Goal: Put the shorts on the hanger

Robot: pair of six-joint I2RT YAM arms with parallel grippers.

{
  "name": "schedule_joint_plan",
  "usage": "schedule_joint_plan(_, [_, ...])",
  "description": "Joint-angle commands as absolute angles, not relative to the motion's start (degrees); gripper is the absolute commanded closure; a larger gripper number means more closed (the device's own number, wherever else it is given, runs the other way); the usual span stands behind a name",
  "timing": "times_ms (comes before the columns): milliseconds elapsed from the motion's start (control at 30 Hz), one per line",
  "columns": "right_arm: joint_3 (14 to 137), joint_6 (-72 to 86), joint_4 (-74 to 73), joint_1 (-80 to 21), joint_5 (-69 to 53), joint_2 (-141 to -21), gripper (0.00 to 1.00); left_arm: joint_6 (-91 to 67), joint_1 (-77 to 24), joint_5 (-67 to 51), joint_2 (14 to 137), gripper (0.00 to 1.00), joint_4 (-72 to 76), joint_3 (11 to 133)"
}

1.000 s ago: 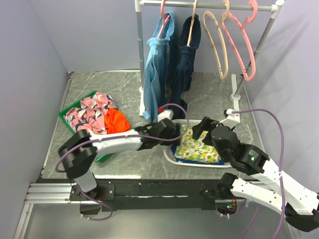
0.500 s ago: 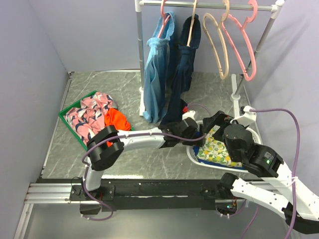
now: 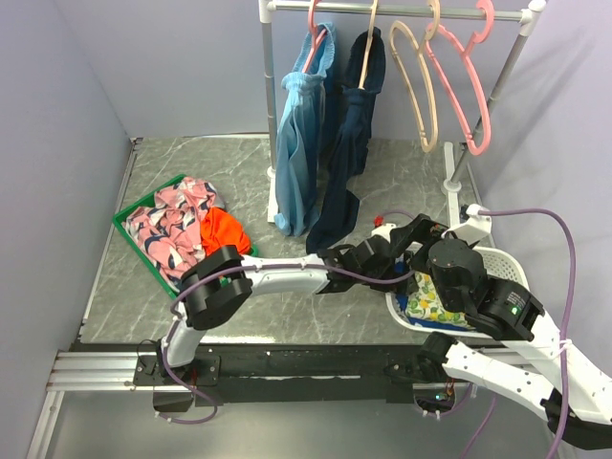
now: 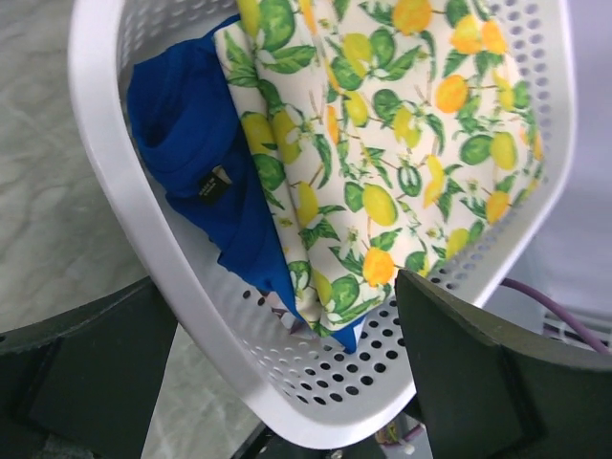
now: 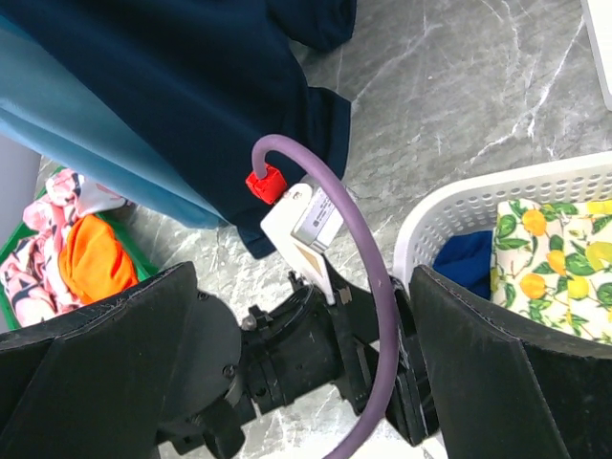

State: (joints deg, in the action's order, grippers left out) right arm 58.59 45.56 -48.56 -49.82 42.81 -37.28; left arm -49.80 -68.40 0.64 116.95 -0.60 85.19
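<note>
Shorts (image 3: 172, 225) pink, navy-white print; hanger (image 3: 428, 137) beige; basket (image 4: 129, 206) white; cloth (image 4: 402, 124) lemon-print.

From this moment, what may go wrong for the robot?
1. The open left pincer straddles the white basket's rim, near the right edge of the table; a push may tip it off.
2. The left arm's purple cable runs below the open right pincer and may snag.
3. The shorts lie far away in the green tray.

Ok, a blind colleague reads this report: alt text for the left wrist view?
A white perforated basket holds a lemon-print cloth over a blue garment, on a grey marbled table. The open left pincer shows a dark finger on each side of the basket's rim.
</note>
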Motion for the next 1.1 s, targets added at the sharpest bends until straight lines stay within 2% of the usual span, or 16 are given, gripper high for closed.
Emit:
schedule_joint_plan(0, [61.1,45.9,-48.2,-49.5,43.2,-37.7,0.00,-50.9,-68.6,-0.2,113.2,0.03,7.2,82.7])
schedule_joint_plan(533, [60.1,45.2,-44.4,-49.5,36.3,-37.2,0.00,-56.2,-56.9,-1.7,92.7,0.04,18.2,58.1])
schedule_joint_plan(633, [59.0,44.9,-43.2,-49.4,35.3,-37.2,0.00,-55.0,-55.1,-0.2,84.8,0.03,13.7,53.5])
schedule_joint_plan(667, [58.5,44.5,-42.5,-49.4,34.5,-37.5,0.00,-54.2,-54.6,3.7,79.7,0.04,12.0,51.4])
schedule_joint_plan(767, [57.1,44.2,-40.6,-49.4,33.2,-38.3,0.00,-54.1,-50.3,5.4,68.1,0.03,4.0,47.0])
schedule_joint_plan(867, [55.2,43.8,-38.0,-49.4,32.0,-39.0,0.00,-53.4,-43.7,10.1,58.8,0.04,-8.5,45.7])
schedule_joint_plan(967, [53.8,43.4,-35.8,-49.4,29.6,-39.8,0.00,-50.9,-31.8,10.3,54.1,0.03,-16.5,46.6])
schedule_joint_plan(1000, [53.5,43.2,-35.2,-49.3,28.6,-40.0,0.00,-49.8,-24.6,9.5,53.8,0.03,-17.4,47.0])
schedule_joint_plan(1067, [53.1,43.0,-34.7,-49.3,27.4,-40.9,0.00,-46.5,-17.3,7.5,55.8,0.02,-18.8,49.1])
